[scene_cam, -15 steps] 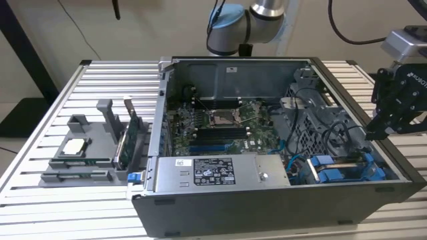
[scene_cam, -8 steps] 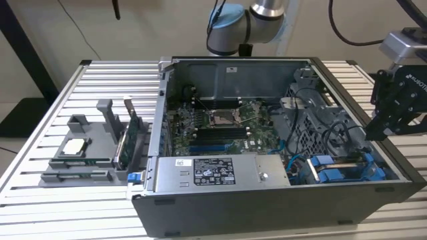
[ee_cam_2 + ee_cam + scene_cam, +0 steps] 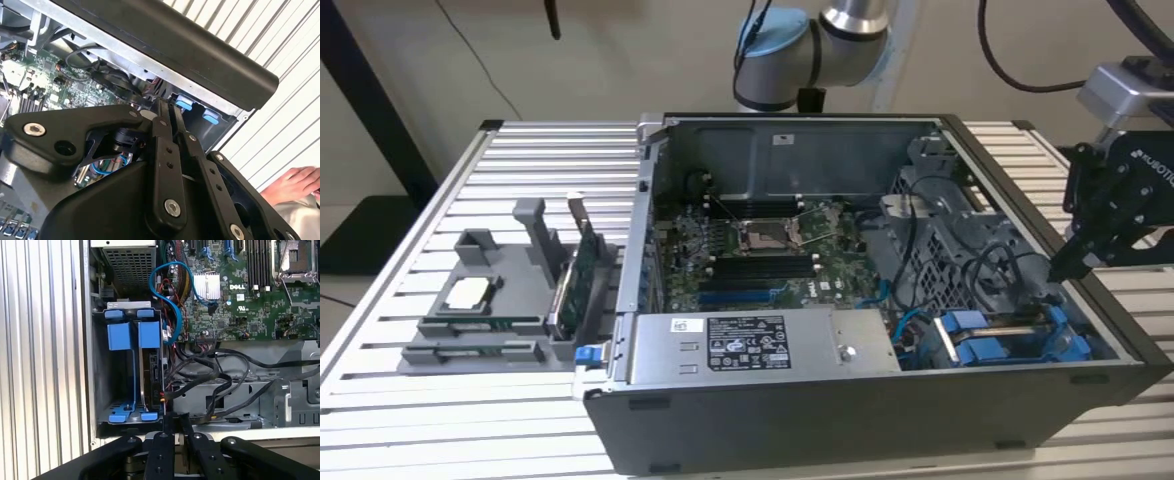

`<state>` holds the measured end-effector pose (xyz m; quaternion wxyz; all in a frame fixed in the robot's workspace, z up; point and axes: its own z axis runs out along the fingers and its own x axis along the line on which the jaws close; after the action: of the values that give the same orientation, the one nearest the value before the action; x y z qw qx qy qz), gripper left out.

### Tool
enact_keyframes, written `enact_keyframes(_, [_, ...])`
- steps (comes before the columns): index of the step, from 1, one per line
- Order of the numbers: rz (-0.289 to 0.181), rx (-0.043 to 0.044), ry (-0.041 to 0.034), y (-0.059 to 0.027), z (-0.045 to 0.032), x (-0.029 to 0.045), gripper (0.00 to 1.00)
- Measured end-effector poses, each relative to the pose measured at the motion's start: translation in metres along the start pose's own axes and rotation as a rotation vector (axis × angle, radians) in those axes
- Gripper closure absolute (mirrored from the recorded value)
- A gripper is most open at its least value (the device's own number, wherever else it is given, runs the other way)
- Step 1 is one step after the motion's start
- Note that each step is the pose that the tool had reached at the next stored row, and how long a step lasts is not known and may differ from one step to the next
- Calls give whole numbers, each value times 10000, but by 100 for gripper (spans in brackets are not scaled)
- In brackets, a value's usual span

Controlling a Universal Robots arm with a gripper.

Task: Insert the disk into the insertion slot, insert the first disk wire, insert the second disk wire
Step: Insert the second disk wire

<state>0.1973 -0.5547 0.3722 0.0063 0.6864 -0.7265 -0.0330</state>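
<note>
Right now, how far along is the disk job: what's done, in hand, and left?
Done: the disk looks seated in the insertion slot, between blue tabs. In hand: the pincer, closed, sits at the bay's edge near black cables; whether it pinches a wire is unclear. Left: I cannot confirm that either disk wire is plugged in.

Place: looking like a robotics lab.
Signs: robot arm [image 3: 787, 60] standing behind opened computer case [image 3: 854, 425], lying on slatted aluminium bench [image 3: 454, 420].
</note>
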Motion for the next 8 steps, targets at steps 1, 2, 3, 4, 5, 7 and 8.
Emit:
enact_keyframes(1, [0, 0, 0, 0, 0, 0, 82])
enact_keyframes(2, [0, 0, 0, 0, 0, 0, 82])
enact_keyframes(3, [0, 0, 0, 0, 0, 0, 82])
enact_keyframes(4, [1, 0, 0, 0, 0, 0, 82])
enact_keyframes(5, [1, 0, 0, 0, 0, 0, 82])
enact_keyframes(7, [1, 0, 0, 0, 0, 0, 80])
enact_keyframes(8, [1, 0, 0, 0, 0, 0, 80])
